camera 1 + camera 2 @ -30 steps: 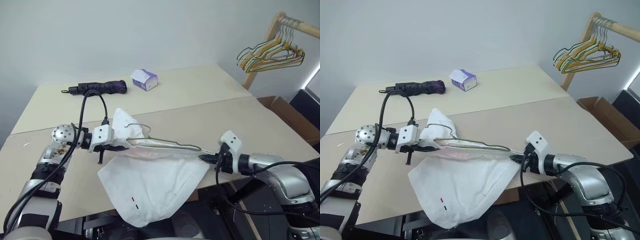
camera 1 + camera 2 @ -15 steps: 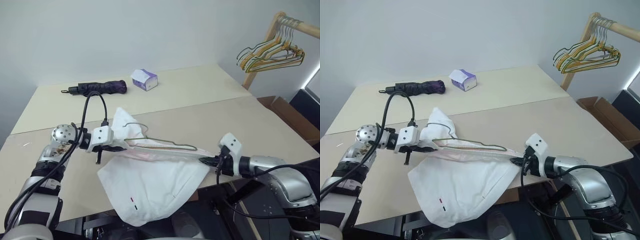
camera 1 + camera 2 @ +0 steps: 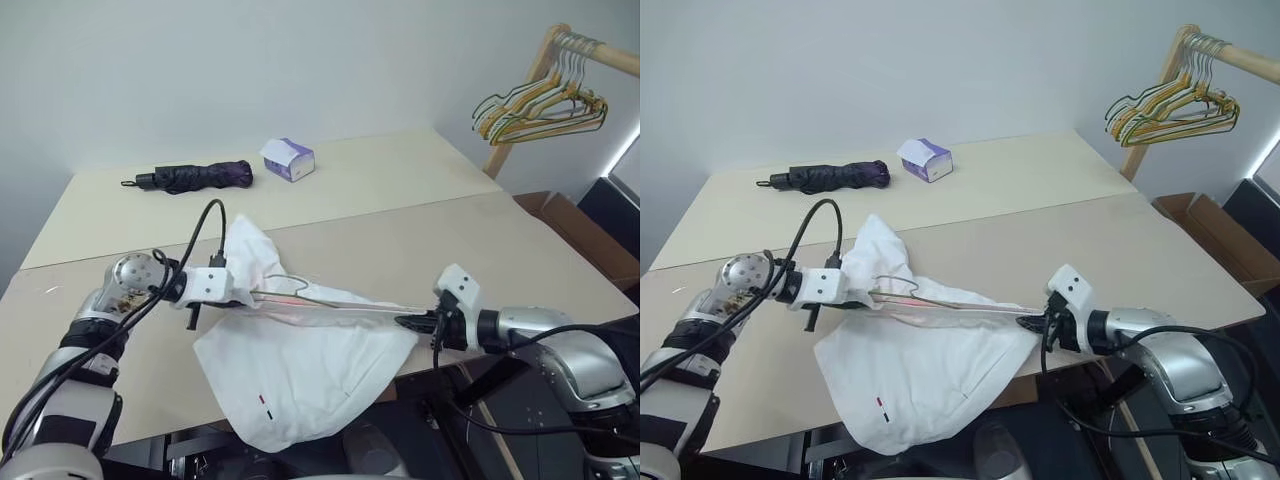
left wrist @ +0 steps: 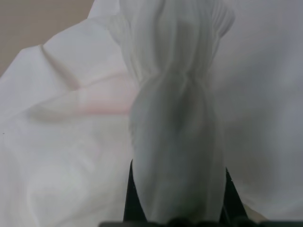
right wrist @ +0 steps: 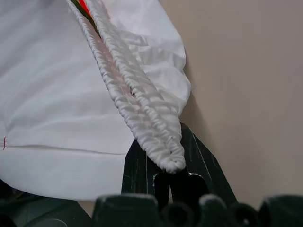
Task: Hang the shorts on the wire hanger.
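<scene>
White shorts [image 3: 300, 370] are stretched by the waistband, pinched at either end by left gripper [image 3: 240, 297] and right gripper [image 3: 403, 323], around the wire hanger [image 3: 300, 292], judged partly threaded, not yet hung.

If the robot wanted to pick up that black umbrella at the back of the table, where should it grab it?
Grip the umbrella around its middle, coming down from above. It lies flat and folded, long and thin, so the gripper fingers should close across its width. The bare table on both sides leaves them room. That is a guess from how it lies.
</scene>
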{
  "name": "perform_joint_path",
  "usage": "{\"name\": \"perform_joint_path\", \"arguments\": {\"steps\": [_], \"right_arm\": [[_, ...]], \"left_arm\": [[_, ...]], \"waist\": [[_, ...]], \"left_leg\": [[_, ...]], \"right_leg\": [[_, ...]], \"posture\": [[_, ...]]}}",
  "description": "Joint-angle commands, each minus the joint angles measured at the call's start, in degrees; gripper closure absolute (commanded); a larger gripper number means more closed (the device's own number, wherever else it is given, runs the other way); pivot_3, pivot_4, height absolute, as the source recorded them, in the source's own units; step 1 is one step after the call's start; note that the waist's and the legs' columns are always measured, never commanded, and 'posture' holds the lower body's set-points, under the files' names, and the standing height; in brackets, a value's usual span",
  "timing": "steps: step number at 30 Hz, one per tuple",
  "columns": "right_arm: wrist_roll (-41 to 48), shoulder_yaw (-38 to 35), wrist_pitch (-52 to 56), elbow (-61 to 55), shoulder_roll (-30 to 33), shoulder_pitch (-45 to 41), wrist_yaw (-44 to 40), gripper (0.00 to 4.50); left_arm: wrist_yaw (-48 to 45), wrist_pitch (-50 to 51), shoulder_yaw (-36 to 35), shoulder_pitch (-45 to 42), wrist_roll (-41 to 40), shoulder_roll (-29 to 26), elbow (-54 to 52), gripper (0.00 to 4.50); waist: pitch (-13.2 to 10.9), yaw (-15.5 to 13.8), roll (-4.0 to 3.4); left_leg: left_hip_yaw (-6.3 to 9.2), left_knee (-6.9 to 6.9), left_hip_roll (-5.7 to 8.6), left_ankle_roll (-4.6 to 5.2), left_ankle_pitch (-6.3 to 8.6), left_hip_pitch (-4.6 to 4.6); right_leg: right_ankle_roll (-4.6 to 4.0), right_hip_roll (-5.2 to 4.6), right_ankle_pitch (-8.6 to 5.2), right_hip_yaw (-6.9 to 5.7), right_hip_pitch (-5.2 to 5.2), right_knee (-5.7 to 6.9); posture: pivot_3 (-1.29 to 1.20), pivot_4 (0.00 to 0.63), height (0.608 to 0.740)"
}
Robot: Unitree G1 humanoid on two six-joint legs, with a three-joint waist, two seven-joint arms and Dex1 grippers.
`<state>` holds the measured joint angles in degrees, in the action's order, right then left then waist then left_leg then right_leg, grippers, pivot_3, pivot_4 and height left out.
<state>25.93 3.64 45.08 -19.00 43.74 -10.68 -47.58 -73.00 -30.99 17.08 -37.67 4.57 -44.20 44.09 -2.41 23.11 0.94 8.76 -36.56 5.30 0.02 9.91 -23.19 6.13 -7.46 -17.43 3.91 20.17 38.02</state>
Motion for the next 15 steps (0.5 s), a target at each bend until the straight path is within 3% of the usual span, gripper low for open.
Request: {"name": "perform_joint_path", "arguments": {"steps": [1,5,6,9,15], "right_arm": [[-0.5,-3.1,0.5,-4.0,2.1,-3.0,1.5,4.47],[-1.5,1.2,2.9,-9.1,0.9,-6.1,3.6,4.47],[-1.6,1.9,3.9,-9.6,0.4,-6.7,4.4,3.86],[-1.8,2.5,4.7,-10.5,0.3,-7.5,5.5,3.04],[-1.0,-0.2,5.6,-11.0,1.6,-8.2,5.6,0.94]], "left_arm": [[2.0,3.2,-1.8,-1.4,1.3,-1.6,3.8,4.5],[1.9,7.5,-3.0,-2.6,-1.9,1.8,1.5,4.5],[1.5,8.2,-3.2,-2.7,-2.6,2.3,0.5,4.5],[0.6,9.7,-3.9,-2.7,-3.8,2.9,-1.8,4.5],[-0.3,10.8,-4.9,-2.9,-3.9,2.7,-3.5,4.5]], "waist": [[0.0,0.0,0.0],[0.0,-0.1,0.0],[0.0,-0.1,0.0],[0.0,-0.1,0.01],[0.0,-0.1,0.01]], "left_leg": [[0.0,0.0,0.0,0.0,0.0,0.0],[0.02,0.0,0.0,0.0,0.0,0.0],[0.03,0.0,0.0,0.0,0.0,-0.03],[0.03,0.0,0.01,0.0,0.0,-0.1],[0.02,0.0,0.01,0.0,0.0,-0.06]], "right_leg": [[0.0,0.0,0.0,0.0,0.0,0.0],[0.01,0.0,-0.01,-0.02,0.0,0.0],[0.01,0.0,-0.01,-0.02,0.01,-0.02],[0.01,-0.01,-0.01,-0.03,0.07,-0.01],[0.01,-0.01,0.0,-0.03,0.04,0.0]], "posture": [[-0.39,0.0,0.74],[-0.39,0.0,0.74],[-0.39,0.0,0.74],[-0.39,0.0,0.74],[-0.39,0.0,0.74]]}}
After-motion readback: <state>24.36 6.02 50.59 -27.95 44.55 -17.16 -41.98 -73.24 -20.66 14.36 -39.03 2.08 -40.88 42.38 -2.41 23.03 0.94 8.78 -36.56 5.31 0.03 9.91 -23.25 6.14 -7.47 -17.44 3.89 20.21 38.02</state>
